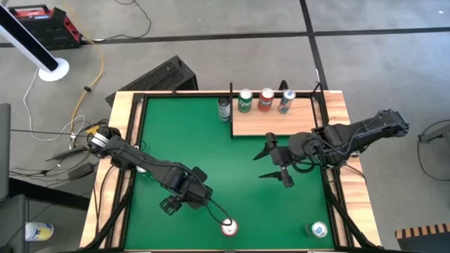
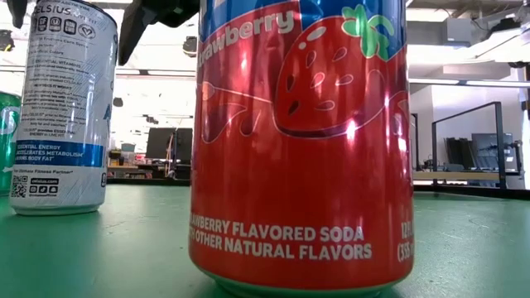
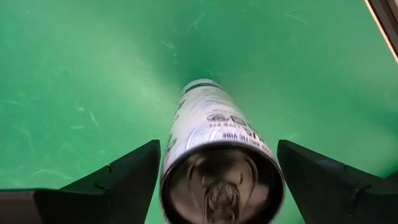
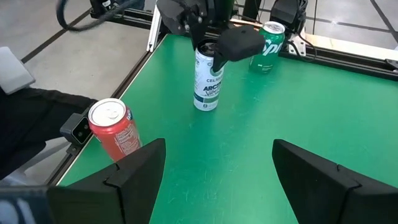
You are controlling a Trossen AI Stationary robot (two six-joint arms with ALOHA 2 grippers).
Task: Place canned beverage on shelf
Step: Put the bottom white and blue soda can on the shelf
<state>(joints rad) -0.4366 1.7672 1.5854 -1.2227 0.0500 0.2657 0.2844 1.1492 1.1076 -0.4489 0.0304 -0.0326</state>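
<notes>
Red strawberry soda can up close, white can behind, left.

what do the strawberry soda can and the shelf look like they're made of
Strawberry soda can: likely thin metal with a glossy printed red coat; bright highlights streak its side, and its top is bare silver. Shelf: light-brown wood, matte, going by its colour; finish uncertain.

Floor: grey, dark seams, loose cables.
Far room: bright overhead lights, dark monitors on desks.
</notes>
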